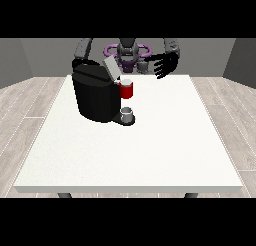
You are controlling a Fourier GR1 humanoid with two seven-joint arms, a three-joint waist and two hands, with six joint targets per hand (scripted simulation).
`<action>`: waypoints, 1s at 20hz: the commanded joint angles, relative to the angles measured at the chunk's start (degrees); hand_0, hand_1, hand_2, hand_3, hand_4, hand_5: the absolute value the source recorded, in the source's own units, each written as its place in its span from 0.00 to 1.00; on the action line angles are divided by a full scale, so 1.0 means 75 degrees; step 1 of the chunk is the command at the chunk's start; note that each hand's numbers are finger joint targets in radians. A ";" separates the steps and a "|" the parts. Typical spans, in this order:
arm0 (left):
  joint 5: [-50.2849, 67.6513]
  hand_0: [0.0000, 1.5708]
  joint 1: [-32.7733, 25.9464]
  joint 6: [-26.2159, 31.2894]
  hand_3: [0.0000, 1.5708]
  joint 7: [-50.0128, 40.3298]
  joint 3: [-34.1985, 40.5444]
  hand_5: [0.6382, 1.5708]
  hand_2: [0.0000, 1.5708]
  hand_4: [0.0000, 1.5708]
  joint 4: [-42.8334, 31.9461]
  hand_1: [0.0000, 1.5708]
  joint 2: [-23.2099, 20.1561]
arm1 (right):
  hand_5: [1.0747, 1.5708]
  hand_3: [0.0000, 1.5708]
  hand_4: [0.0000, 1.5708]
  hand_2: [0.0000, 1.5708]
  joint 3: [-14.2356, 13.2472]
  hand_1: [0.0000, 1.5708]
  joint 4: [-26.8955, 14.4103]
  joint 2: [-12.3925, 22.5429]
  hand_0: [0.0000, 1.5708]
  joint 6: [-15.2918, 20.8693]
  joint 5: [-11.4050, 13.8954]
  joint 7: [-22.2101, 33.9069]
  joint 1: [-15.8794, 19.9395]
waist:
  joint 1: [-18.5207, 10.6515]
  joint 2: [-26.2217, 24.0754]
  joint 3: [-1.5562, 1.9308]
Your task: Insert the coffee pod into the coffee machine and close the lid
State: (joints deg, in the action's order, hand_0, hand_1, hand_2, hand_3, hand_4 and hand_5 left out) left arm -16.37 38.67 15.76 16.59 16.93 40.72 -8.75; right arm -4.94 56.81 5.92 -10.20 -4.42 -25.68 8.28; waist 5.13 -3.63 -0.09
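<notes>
on the white table (150, 155), at about ten o'clock from its middle, stands the black coffee machine (95, 96), lid (111, 68) tilted up. a red thing at the machine (127, 90) sits at its three o'clock side, a grey thing (127, 112) below it. the hand at the view's right (163, 66) hovers at one o'clock, fingers spread, holding nothing. the other hand is hidden.

Lighting: even and moderately bright, diffuse, cast from above. Desk (130, 150): white top rendered uniformly pale, no glare noted. Shadows: only a faint, soft darkening is seen at the base of the coffee machine (95, 95); its black body is shown almost without highlights. Walls and floor: muted grey tones. Edge distortion: none observed.
</notes>
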 commanded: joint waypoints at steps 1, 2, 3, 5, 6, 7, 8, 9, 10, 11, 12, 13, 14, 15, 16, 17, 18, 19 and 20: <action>0.0438 0.00 -0.1268 0.0283 0.00 0.0464 0.0246 1.00 0.00 0.15 -0.0157 0.00 0.0273 | 1.00 0.00 0.00 0.00 0.0691 0.00 0.0664 -0.0286 0.00 0.0073 0.0424 0.0348 -0.0657 | -0.0113 -0.1233 -0.0007; 0.0321 0.00 -0.1958 0.0464 0.00 0.0883 0.0058 1.00 0.00 0.17 -0.0195 0.00 0.0369 | 1.00 0.00 0.00 0.00 0.0745 0.00 0.0802 -0.0400 0.00 0.0384 0.0509 0.0680 -0.0712 | -0.0275 -0.1538 -0.0012; 0.0296 0.00 -0.2194 0.0345 0.00 0.0895 0.0154 1.00 0.00 0.23 -0.0383 0.00 0.0244 | 1.00 0.00 0.01 0.00 0.1066 0.00 0.1316 -0.0750 0.00 0.0486 0.0598 0.0725 -0.0699 | 0.0117 -0.1607 -0.0013; 0.0429 0.00 -0.2467 0.0705 0.00 0.0835 0.0189 1.00 0.00 0.15 -0.0370 0.00 0.0114 | 1.00 0.00 0.12 0.00 0.1652 0.00 0.1616 -0.0767 0.00 0.0669 0.0808 0.0742 -0.1030 | -0.0015 -0.2105 -0.0003; 0.0326 0.00 -0.2526 0.0352 0.00 0.0899 0.0114 1.00 0.00 0.19 -0.0327 0.00 0.0344 | 1.00 0.00 0.13 0.00 0.2002 0.00 0.1979 -0.0772 0.00 0.0939 0.0398 0.1258 -0.0846 | 0.0036 -0.2209 0.0000; 0.0338 0.00 -0.3028 0.0411 0.00 0.1016 0.0169 1.00 0.00 0.22 -0.0364 0.00 0.0218 | 1.00 0.00 0.18 0.00 0.1777 0.00 0.2176 -0.0775 0.00 0.0686 0.0686 0.1185 -0.0996 | 0.0009 -0.2445 0.0000; 0.0428 0.00 -0.2960 0.0497 0.00 0.0772 0.0157 1.00 0.00 0.18 -0.0283 0.00 0.0291 | 1.00 0.00 0.17 0.00 0.1965 0.00 0.2324 -0.0778 0.00 0.1046 0.0659 0.1263 -0.0996 | -0.0184 -0.2459 0.0006; 0.0547 0.00 -0.3250 0.0508 0.00 0.0978 0.0344 1.00 0.00 0.16 -0.0413 0.00 0.0148 | 1.00 0.00 0.15 0.00 0.1969 0.00 0.2778 -0.0780 0.00 0.0729 0.0656 0.1601 -0.0853 | 0.0107 -0.2458 0.0001; 0.0478 0.00 -0.3346 0.0469 0.00 0.0759 0.0188 1.00 0.00 0.15 -0.0351 0.00 0.0399 | 1.00 0.00 0.13 0.00 0.2143 0.00 0.2938 -0.0782 0.00 0.1180 0.0726 0.1726 -0.0884 | -0.0074 -0.2869 0.0005; 0.0596 0.00 -0.3406 0.0646 0.00 0.1301 0.0420 1.00 0.00 0.21 -0.0445 0.00 -0.0122 | 1.00 0.00 0.07 0.00 0.2560 0.00 0.3344 -0.0784 0.00 0.1271 0.0806 0.1633 -0.0702 | 0.0301 -0.2209 0.0002; 0.0724 0.00 -0.3510 0.0994 0.00 0.1197 0.0364 1.00 0.00 0.21 -0.0226 0.00 -0.0136 | 1.00 0.00 0.11 0.00 0.2430 0.00 0.3504 -0.0785 0.00 0.1207 0.0946 0.1809 -0.0951 | 0.0054 -0.2469 0.0007; 0.0720 0.00 -0.3676 0.0978 0.00 0.1215 0.0372 1.00 0.00 0.20 -0.0253 0.00 -0.0159 | 1.00 0.00 0.12 0.00 0.2216 0.00 0.3859 -0.0662 0.00 0.1040 0.0830 0.2110 -0.0717 | 0.0074 -0.2438 0.0007; 0.0661 0.00 -0.3540 0.0862 0.00 0.0936 0.0076 1.00 0.00 0.22 0.0100 0.00 0.0289 | 1.00 0.00 0.13 0.00 0.2207 0.00 0.3885 -0.0652 0.00 0.1367 0.1131 0.2085 -0.0729 | -0.0333 -0.2324 0.0012; 0.0640 0.00 -0.3942 0.1031 0.00 0.1050 0.0024 1.00 0.00 0.22 0.0137 0.00 0.0168 | 1.00 0.00 0.16 0.00 0.2216 0.00 0.4366 -0.0511 0.00 0.1193 0.0965 0.2320 -0.1118 | -0.0220 -0.2457 0.0011; 0.0695 0.00 -0.3966 0.1010 0.00 0.1283 0.0031 1.00 0.00 0.20 0.0328 0.00 0.0116 | 1.00 0.00 0.21 0.00 0.2241 0.00 0.4679 -0.0619 0.00 0.1383 0.1059 0.2728 -0.0853 | -0.0262 -0.2146 0.0011; 0.0708 0.00 -0.3755 0.1047 0.00 0.1157 -0.0184 1.00 0.00 0.22 0.0685 0.00 0.0442 | 1.00 0.00 0.25 0.00 0.2144 0.00 0.3904 -0.0781 0.00 0.2015 0.1661 0.1848 -0.0715 | -0.0912 -0.1831 0.0015; 0.0778 0.00 -0.3681 0.0661 0.00 0.1541 -0.0025 1.00 0.00 0.18 0.0617 0.00 0.0339 | 1.00 0.00 0.28 0.00 0.2674 0.00 0.4609 -0.0783 0.00 0.2067 0.1510 0.1976 -0.0860 | -0.0331 -0.1247 0.0011; 0.0886 0.00 -0.3736 0.1309 0.00 0.1163 -0.0133 1.00 0.00 0.19 0.0849 0.00 0.0154 | 1.00 0.00 0.30 0.00 0.2621 0.00 0.4527 -0.0784 0.00 0.2314 0.1568 0.2720 -0.0442 | -0.0784 -0.1472 0.0012; 0.0778 0.00 -0.3820 0.1204 0.00 0.1339 -0.0395 1.00 0.00 0.22 0.1171 0.00 0.0470 | 1.00 0.00 0.28 0.00 0.1997 0.00 0.3995 -0.0681 0.00 0.2251 0.1703 0.2323 -0.0400 | -0.1095 -0.1218 0.0014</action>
State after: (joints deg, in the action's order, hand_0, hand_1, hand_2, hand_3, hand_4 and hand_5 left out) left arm -10.92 11.18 23.24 25.73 16.38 44.81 -6.78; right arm 12.07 87.25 0.59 3.38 5.73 -9.29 3.23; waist 0.94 -16.60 -0.02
